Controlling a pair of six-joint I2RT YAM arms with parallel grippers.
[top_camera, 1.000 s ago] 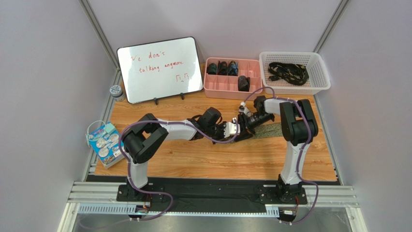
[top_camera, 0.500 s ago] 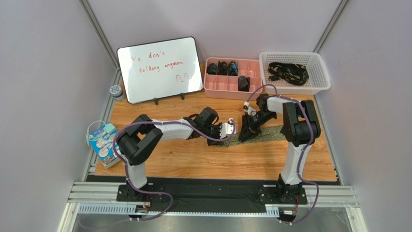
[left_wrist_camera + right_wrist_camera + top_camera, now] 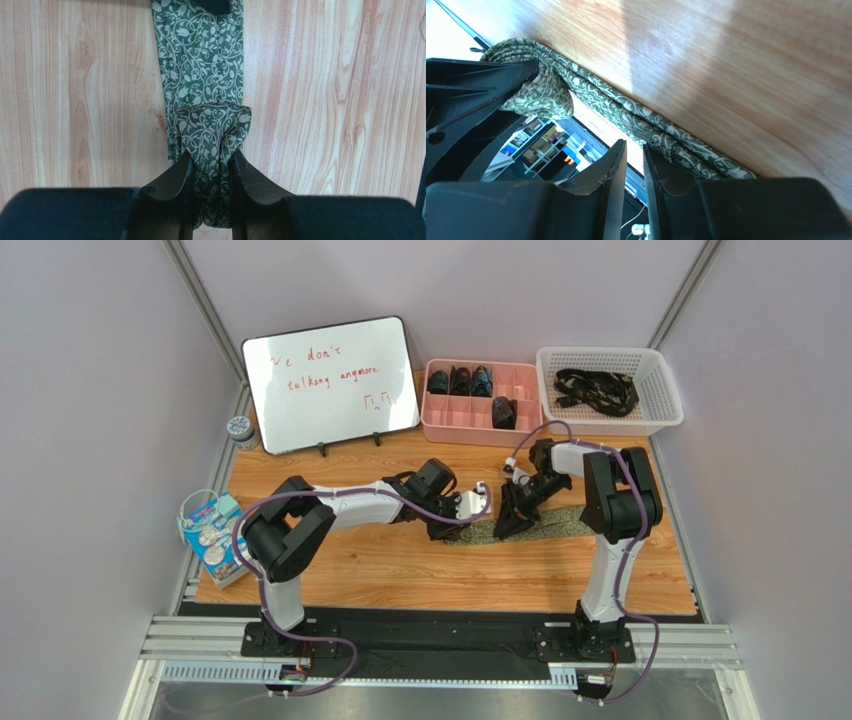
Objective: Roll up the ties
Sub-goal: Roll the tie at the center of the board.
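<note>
On the table's [image 3: 420,575] right half, midway btw. front and back edges, green tie [image 3: 202,75] lies flat; L gripper [image 3: 210,162] pinches its folded-over end, prob. to start the roll, while R gripper [image 3: 634,150], fingers near-closed w/ nothing seen between, presses beside the strip, apparently anchoring it.

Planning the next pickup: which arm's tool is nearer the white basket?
Right. The right tool is at the green tie, in front and to the left of the basket; the left tool is farther left, gripping the tie's folded end.
</note>
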